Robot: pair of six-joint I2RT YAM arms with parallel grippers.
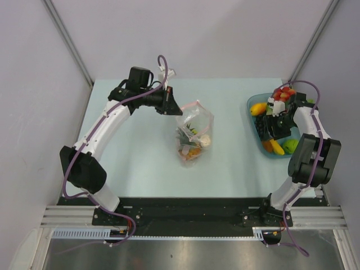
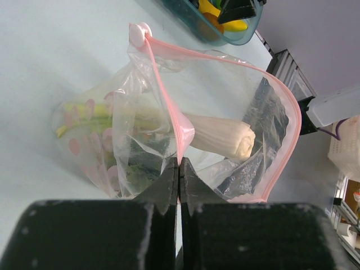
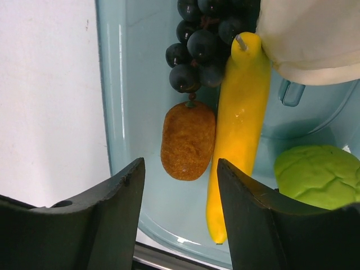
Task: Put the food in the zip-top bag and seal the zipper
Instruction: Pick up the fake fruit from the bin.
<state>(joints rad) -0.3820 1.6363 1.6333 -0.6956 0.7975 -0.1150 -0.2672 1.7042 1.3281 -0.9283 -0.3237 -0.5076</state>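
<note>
Pale blue-green tabletop, plain grey-white walls, 2 slanted metal posts, aluminium rail along near edge

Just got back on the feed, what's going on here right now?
The left end effector is shut on the zipper, holding the mouth of the zip-top bag open, with some food already inside. The right end effector hangs open over the teal bowl, above a brown piece and a long yellow piece.

No legible text, label, brand, number or sign appears in any view; the zip-top bag bears only plain pink dots.
</note>
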